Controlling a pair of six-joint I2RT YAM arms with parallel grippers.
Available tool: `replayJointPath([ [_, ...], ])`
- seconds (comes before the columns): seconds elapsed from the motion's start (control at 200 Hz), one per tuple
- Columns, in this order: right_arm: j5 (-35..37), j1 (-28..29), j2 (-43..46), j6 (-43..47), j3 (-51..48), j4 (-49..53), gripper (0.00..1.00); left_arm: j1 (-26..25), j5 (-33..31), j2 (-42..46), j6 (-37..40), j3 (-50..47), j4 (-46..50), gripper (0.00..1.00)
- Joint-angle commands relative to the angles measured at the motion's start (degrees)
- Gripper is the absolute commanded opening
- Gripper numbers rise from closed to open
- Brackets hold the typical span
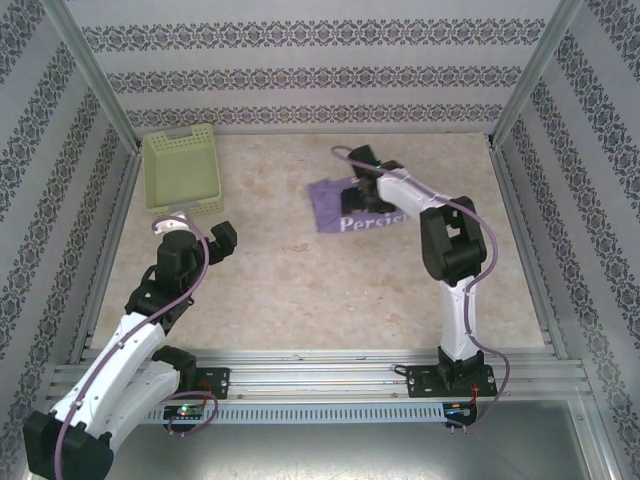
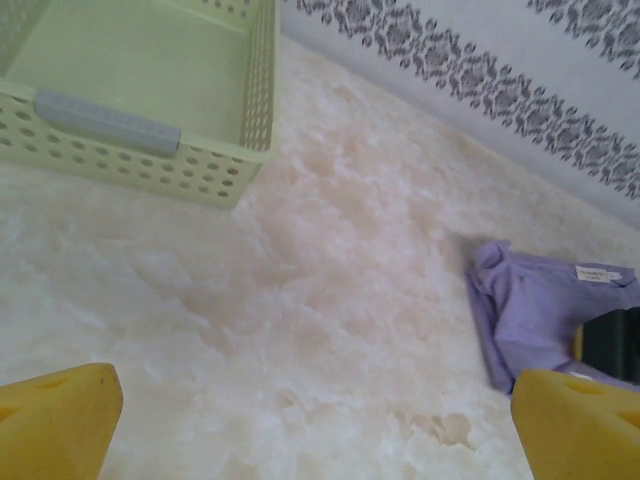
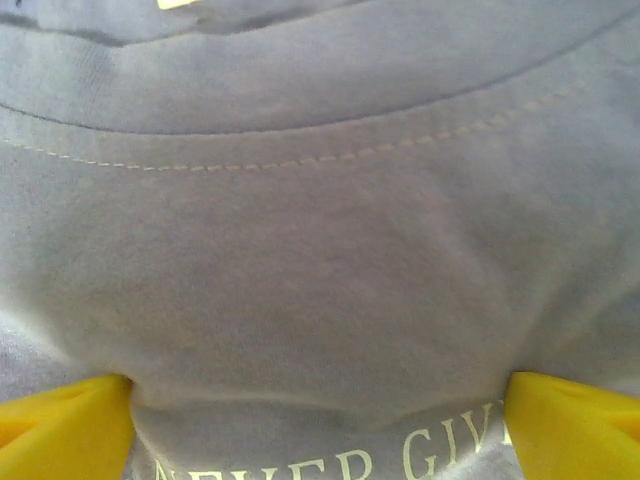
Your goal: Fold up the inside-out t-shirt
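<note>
- In the top view the right arm point(image 1: 455, 250) lies across the t-shirt point(image 1: 332, 205) and hides its middle and right side. The white lettering point(image 1: 365, 222) breaks off after "Persis".
- The right end effector point(image 1: 362, 160) is a dark shape over the cloth there, its fingers too small to tell apart.
- In the right wrist view the cloth runs past every edge. The print reads "NEVER GIV", cut by the bottom edge.
- In the left wrist view the basket point(image 2: 150, 165) is cut off at the top and left. The t-shirt's far part is lost behind a dark shape point(image 2: 612, 345) and the right edge, and its white label point(image 2: 597, 272) is too small to read.
- The left end effector point(image 2: 315, 400) is cropped to two yellow tips.
</note>
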State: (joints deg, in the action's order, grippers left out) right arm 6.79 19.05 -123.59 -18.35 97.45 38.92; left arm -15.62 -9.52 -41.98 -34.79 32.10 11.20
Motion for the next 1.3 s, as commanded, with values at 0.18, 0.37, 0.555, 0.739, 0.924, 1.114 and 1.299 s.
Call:
replayJointPath([
  [0.18,3.42,-10.90,-9.28,9.27,15.36,11.36,0.93,0.85,-4.61,7.21,3.08,-2.11,-0.59,1.00],
  [0.37,4.33,-18.01,-13.25,9.53,21.17,12.64,0.94,0.86,-5.61,9.24,3.58,-2.97,0.21,1.00],
  [0.555,3.63,-23.36,-19.63,8.75,34.17,15.99,0.94,0.88,-3.26,7.73,3.83,-2.13,1.57,1.00],
  [0.739,0.23,-27.31,-25.63,2.85,45.82,20.37,0.94,0.91,-5.49,7.18,3.82,-3.29,1.93,1.00],
  [0.924,-5.42,-30.19,-24.53,-4.64,44.66,18.42,0.93,0.94,-6.97,4.18,2.51,-3.65,0.16,1.00],
  [1.114,-8.17,-29.47,-16.36,-2.84,35.19,12.14,0.94,0.92,-9.06,-2.67,3.28,-1.17,0.88,1.00],
  [1.299,-7.72,-27.41,-3.68,-1.01,17.20,3.35,0.94,0.93,-10.47,-2.36,3.32,-1.06,0.75,1.00],
])
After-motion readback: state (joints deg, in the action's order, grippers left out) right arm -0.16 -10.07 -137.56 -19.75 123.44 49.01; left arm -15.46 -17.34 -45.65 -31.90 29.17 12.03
